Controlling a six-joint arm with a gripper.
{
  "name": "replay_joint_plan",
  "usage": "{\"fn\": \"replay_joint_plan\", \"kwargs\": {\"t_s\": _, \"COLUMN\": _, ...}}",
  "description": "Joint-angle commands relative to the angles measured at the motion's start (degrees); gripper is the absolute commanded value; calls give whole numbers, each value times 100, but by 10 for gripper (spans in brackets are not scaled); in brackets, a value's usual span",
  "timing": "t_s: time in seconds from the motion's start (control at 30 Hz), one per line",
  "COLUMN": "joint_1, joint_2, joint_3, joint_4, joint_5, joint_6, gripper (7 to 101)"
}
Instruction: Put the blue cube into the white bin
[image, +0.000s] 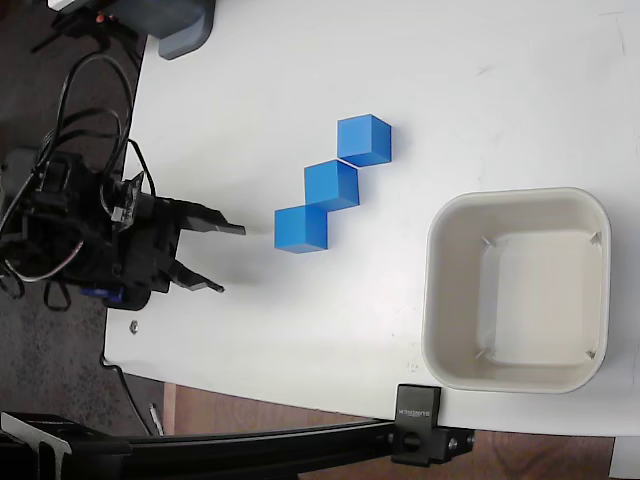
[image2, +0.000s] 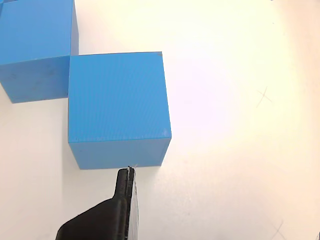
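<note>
In the wrist view only one black finger (image2: 122, 200) is seen, rising from the bottom edge, and a second cube (image2: 35, 47) is cut off at the upper left corner; only a sliver of the third cube is shown there. In the fixed view the arm's body (image: 70, 235) is largely lost among dark cables against the dark floor at the left. A grey object (image: 185, 25) is cut off by the top edge, and a black clamp (image: 418, 425) is fixed to the near edge of the white tabletop (image: 300, 330). Three blue cubes are laid in a diagonal chain, corner to corner: the blue cube (image: 299, 229) nearest the gripper, a middle cube (image: 331, 185), and a far cube (image: 363, 139). The white bin (image: 518, 289) is set well apart on the right, with nothing seen inside. The gripper (image: 225, 258) is spread wide, nothing is held, and its fingertips are kept just short of the nearest cube (image2: 117, 120).
</note>
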Motion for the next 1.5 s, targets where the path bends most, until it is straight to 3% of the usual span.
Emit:
{"fn": "replay_joint_plan", "kwargs": {"t_s": 0.03, "joint_1": -18, "joint_2": 123, "joint_3": -281, "joint_4": -88, "joint_5": -53, "joint_6": -9, "gripper": 1003}}
{"fn": "replay_joint_plan", "kwargs": {"t_s": 1.5, "joint_1": 79, "joint_2": 123, "joint_3": -281, "joint_4": -97, "joint_5": -18, "joint_6": 62, "gripper": 1003}}
